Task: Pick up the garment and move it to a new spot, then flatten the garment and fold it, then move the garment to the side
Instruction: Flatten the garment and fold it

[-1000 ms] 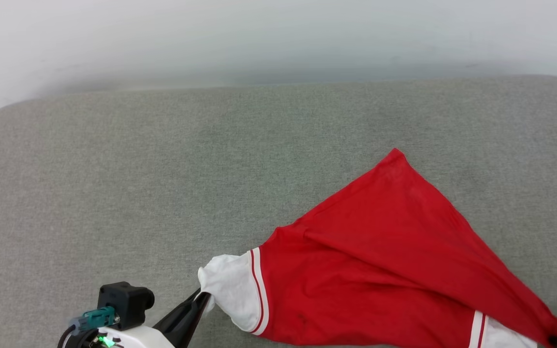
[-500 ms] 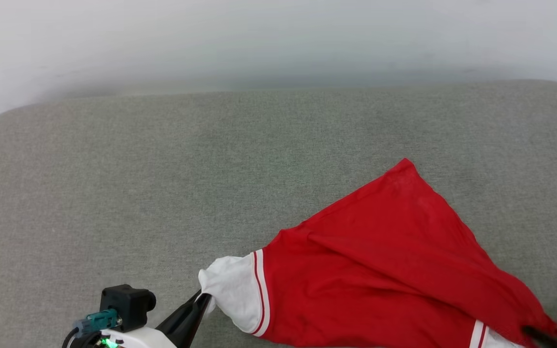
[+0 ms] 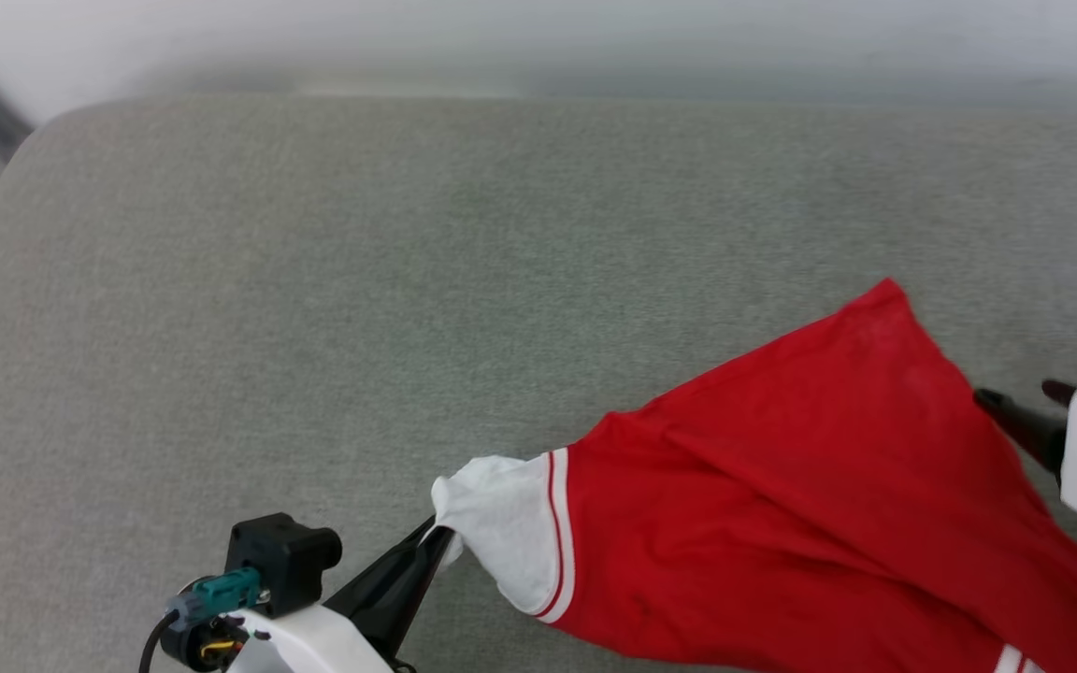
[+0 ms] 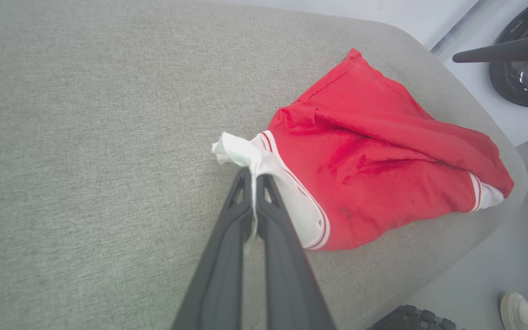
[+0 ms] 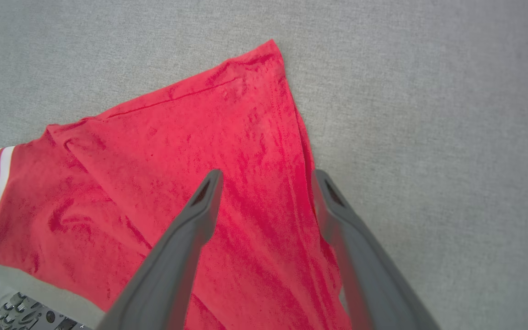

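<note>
Lying crumpled on the grey upholstered cushion (image 3: 314,280), the garment (image 3: 782,486) sits toward the robot's right, near the cushion's front edge. Its red body is spread into a rough triangle with one corner pointing to the far side. The face turned up is plain red. One white sleeve (image 3: 501,523), edged with red-and-white striped trim, is drawn out toward the left gripper (image 3: 437,547), whose two dark fingers are pressed together on the cuff. In the left wrist view the white cloth is pinched between the fingertips (image 4: 243,183) and bunches just beyond them. The other white sleeve (image 4: 488,195) lies at the opposite end of the red body, close to the cushion's rounded edge. The right gripper (image 5: 266,178) hangs over the red cloth with its fingers spread wide and nothing between them; one fingertip is over the fabric, the other over the hem where red meets grey. Whether it touches the cloth I cannot tell. A pale shoe (image 4: 518,311) stands on the floor beyond the cushion.
</note>
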Robot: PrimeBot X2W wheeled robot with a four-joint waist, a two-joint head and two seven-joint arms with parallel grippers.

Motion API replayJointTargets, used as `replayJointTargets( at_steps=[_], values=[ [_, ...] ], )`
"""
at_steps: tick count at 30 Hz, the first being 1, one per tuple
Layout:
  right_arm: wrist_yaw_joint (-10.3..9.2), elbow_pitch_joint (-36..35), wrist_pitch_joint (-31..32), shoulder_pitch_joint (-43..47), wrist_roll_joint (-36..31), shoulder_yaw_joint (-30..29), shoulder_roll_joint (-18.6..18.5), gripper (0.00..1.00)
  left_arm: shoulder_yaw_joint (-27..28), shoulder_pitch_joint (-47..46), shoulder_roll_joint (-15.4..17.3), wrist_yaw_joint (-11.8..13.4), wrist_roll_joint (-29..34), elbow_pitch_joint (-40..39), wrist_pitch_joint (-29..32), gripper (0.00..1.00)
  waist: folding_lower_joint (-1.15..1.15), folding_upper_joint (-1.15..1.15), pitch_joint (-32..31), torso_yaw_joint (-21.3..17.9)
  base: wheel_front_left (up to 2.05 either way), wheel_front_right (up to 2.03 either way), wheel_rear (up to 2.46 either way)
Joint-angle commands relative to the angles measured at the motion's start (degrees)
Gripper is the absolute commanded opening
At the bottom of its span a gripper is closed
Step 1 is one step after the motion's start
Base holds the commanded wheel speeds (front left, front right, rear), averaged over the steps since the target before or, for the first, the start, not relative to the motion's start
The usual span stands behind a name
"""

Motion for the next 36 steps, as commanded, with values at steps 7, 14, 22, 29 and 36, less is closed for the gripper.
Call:
replayJointTargets(
  at_steps=[7, 14, 22, 29, 36],
  values=[
    [-0.02, 10.5, 1.9, -11.4, -5.3, 1.9, -0.2, 1.0, -1.3, -3.6, -1.5, -1.0, 1.6, -1.3, 0.6, 0.0, 0.0, 0.0, 6.4, 6.7, 0.0, 0.0, 0.0],
    [-0.02, 19.3, 1.0, -17.2, -9.1, 2.3, -1.5, 1.0, -2.5, -5.5, -3.2, -1.9, 2.3, -0.8, 0.4, 0.0, 0.0, 0.0, 9.7, 10.2, 0.0, 0.0, 0.0],
    [-0.02, 24.6, 1.5, -16.3, -10.7, 5.5, -3.0, 1.0, -3.3, -7.0, -4.7, -3.2, 2.3, 0.6, -0.3, 0.0, 0.0, 0.0, 12.1, 12.5, 0.0, 0.0, 0.0],
    [-0.02, 27.5, 0.2, -13.7, -10.0, 8.1, -3.5, 0.0, -3.7, -7.3, -5.4, -3.7, 1.9, 2.3, -0.8, 0.0, 0.0, 0.0, 11.9, 13.2, 0.0, 0.0, 0.0],
    [-0.02, 27.8, -5.8, -17.1, -9.1, 7.7, -3.7, 0.0, -2.4, -7.0, -4.2, -3.1, 1.6, 2.3, -1.3, 0.0, 0.0, 0.0, 7.6, 11.0, 0.0, 0.0, 0.0]
  ],
)
